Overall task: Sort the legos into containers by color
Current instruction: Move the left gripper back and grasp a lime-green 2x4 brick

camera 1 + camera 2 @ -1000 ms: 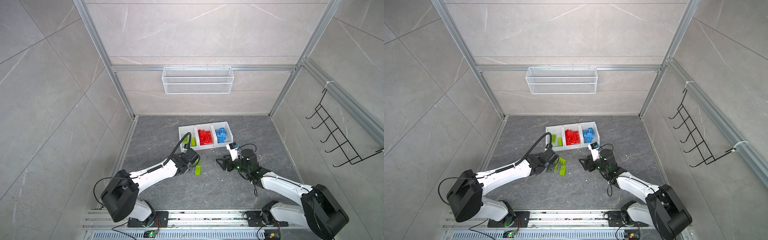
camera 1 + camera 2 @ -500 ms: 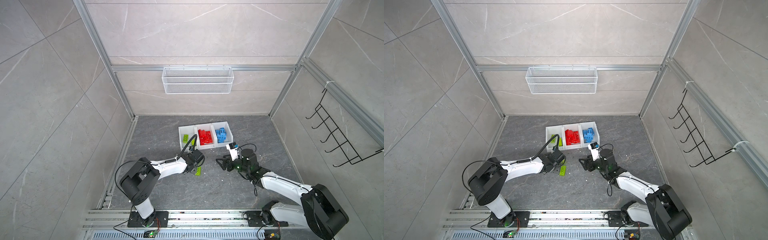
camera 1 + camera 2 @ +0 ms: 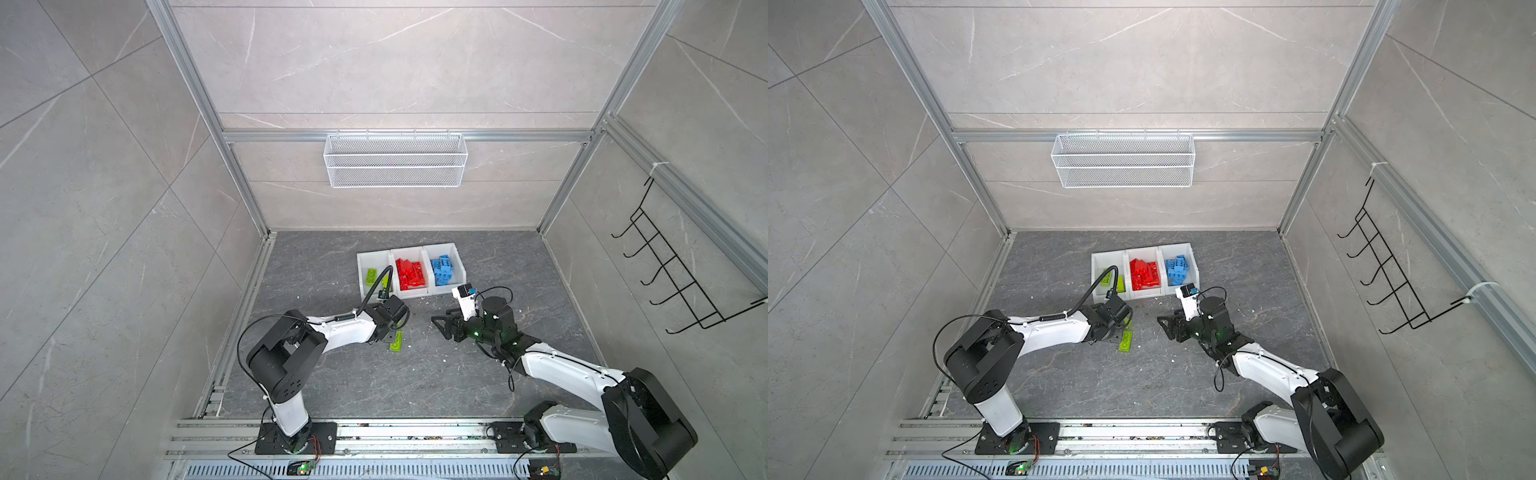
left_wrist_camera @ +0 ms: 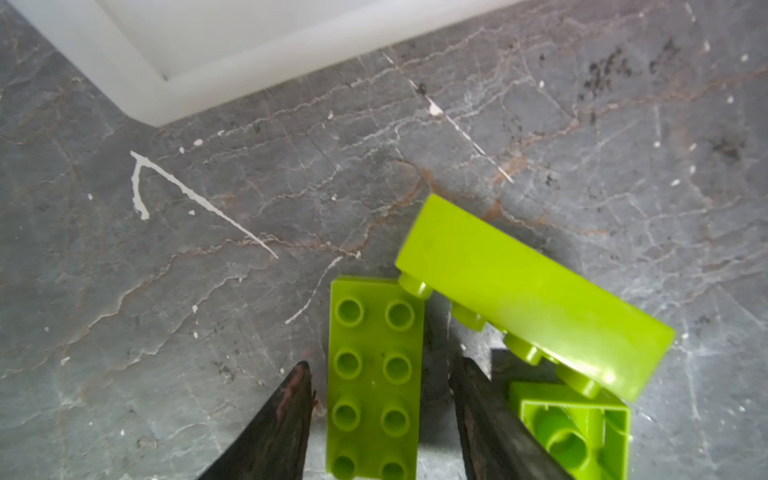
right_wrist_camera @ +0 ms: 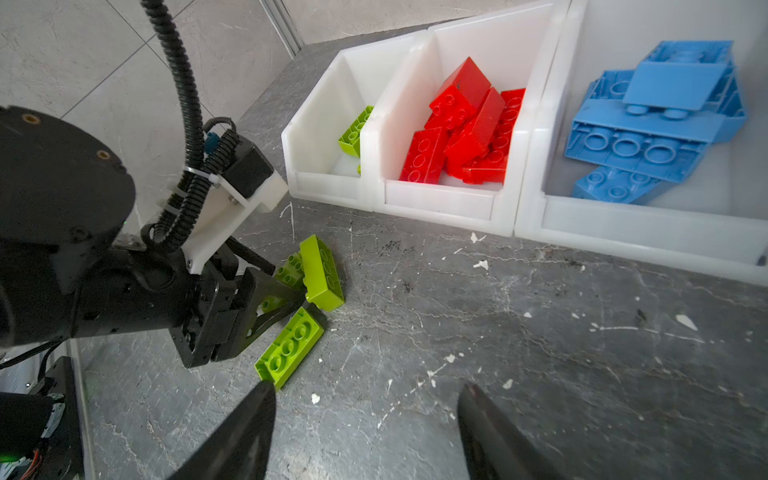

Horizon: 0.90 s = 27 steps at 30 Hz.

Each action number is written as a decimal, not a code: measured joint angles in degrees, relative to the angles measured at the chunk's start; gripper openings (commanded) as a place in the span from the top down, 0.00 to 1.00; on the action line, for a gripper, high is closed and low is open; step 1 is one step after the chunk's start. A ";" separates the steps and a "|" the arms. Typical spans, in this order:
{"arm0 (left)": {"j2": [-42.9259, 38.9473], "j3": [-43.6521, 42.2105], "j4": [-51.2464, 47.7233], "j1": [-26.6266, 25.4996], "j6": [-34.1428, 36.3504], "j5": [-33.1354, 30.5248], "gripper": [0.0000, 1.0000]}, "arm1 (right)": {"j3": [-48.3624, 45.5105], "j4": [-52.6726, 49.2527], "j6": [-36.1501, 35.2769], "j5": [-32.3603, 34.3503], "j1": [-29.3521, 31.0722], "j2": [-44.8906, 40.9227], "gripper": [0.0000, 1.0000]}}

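Three lime green legos lie loose on the grey floor in front of the containers (image 3: 360,266). One flat studded brick (image 4: 374,374) lies between my left gripper's (image 4: 382,363) open fingers, with a gap on each side. A longer brick (image 4: 528,299) leans on its side over an upturned one (image 4: 573,432). In both top views my left gripper (image 3: 390,332) (image 3: 1117,328) is low over this green cluster (image 3: 396,341) (image 3: 1125,343). My right gripper (image 5: 368,386) (image 3: 440,324) hangs open and empty to the right of them. Red legos (image 5: 465,133) fill the middle bin, blue legos (image 5: 648,124) the right bin, and two green legos sit in the left bin.
The bins' low front wall (image 5: 436,203) stands just beyond the loose bricks. A white wire basket (image 3: 395,166) hangs on the back wall, and a black hook rack (image 3: 673,282) on the right wall. White flecks dot the floor.
My left arm has folded in and its gripper has settled lower over the loose green bricks, jaws spread a little wider. The right arm has not moved.
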 measured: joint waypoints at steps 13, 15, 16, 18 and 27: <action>-0.02 -0.02 0.20 0.26 -0.17 0.87 0.58 | 0.02 -0.02 0.00 -0.02 0.00 0.00 0.29; -0.04 -0.09 0.11 0.26 -0.20 0.79 0.60 | 0.02 -0.02 0.00 0.00 0.00 0.00 0.29; -0.11 -0.13 0.09 0.26 -0.20 0.76 0.60 | 0.02 -0.04 0.00 -0.02 0.00 0.00 0.29; -0.28 -0.13 -0.28 0.26 -0.17 0.72 0.61 | 0.02 -0.04 0.00 0.00 0.00 0.00 0.29; -4.39 -0.13 -2.73 0.26 -0.17 0.59 0.63 | 0.02 -0.20 0.00 -0.02 0.11 0.00 0.29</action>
